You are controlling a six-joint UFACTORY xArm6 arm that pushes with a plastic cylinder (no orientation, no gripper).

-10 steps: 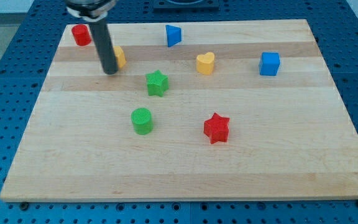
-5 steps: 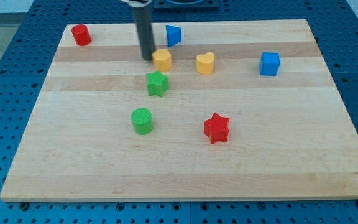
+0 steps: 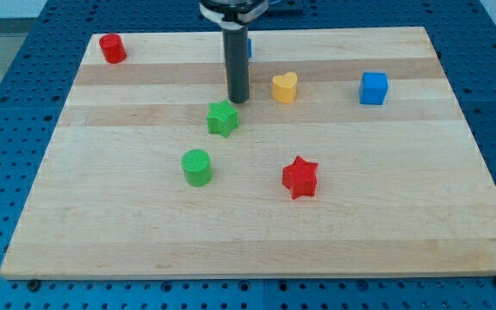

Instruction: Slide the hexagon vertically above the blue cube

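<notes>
The blue cube (image 3: 373,88) sits at the view's right, near the board's top. My tip (image 3: 238,101) rests just above the green star (image 3: 223,119) and to the left of the yellow heart (image 3: 284,87). The yellow hexagon does not show clearly; the rod stands where it was and hides it. A blue block (image 3: 249,47) at the view's top is mostly hidden behind the rod, with only its right edge showing.
A red cylinder (image 3: 112,47) sits at the board's top left corner. A green cylinder (image 3: 197,166) and a red star (image 3: 300,176) lie lower down, near the middle. The wooden board (image 3: 403,198) lies on a blue perforated table.
The rod moved right along the top of the board, pushing the yellow hexagon right, and now covers it. The green star shifted slightly right and down.
</notes>
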